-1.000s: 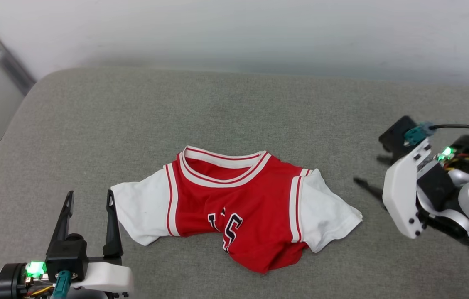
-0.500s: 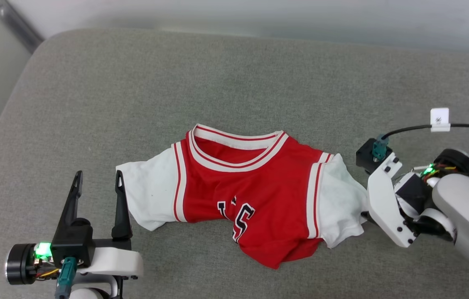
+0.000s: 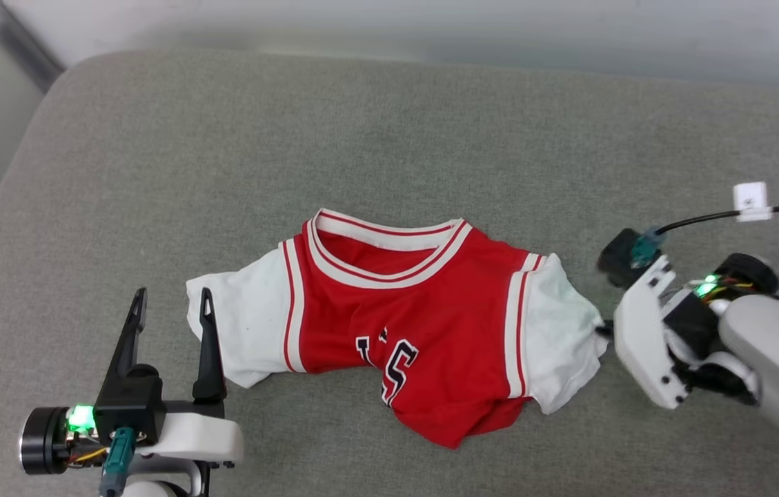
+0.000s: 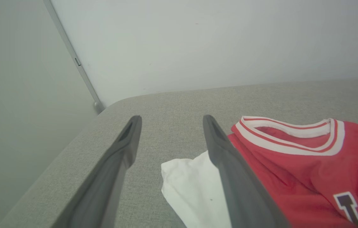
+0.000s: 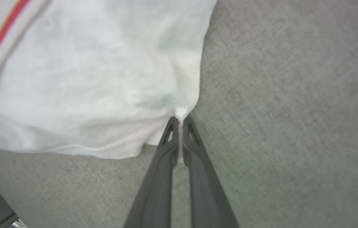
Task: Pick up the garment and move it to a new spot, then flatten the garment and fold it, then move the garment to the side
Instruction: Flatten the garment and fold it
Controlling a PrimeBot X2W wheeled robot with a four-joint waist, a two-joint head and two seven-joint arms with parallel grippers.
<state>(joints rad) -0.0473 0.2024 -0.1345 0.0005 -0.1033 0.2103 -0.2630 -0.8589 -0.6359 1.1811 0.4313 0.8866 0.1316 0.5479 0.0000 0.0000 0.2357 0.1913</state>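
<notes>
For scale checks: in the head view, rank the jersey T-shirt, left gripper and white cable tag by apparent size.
1. jersey T-shirt
2. left gripper, likely nearer the camera, so it looks enlarged
3. white cable tag, clearly smallest

Long dark fingers [image 3: 208,352] on white-shelled end effectors [image 3: 173,298] — green lights [image 3: 79,417], teal plugs [image 3: 119,452], white-tagged black cable [image 3: 699,219]
</notes>
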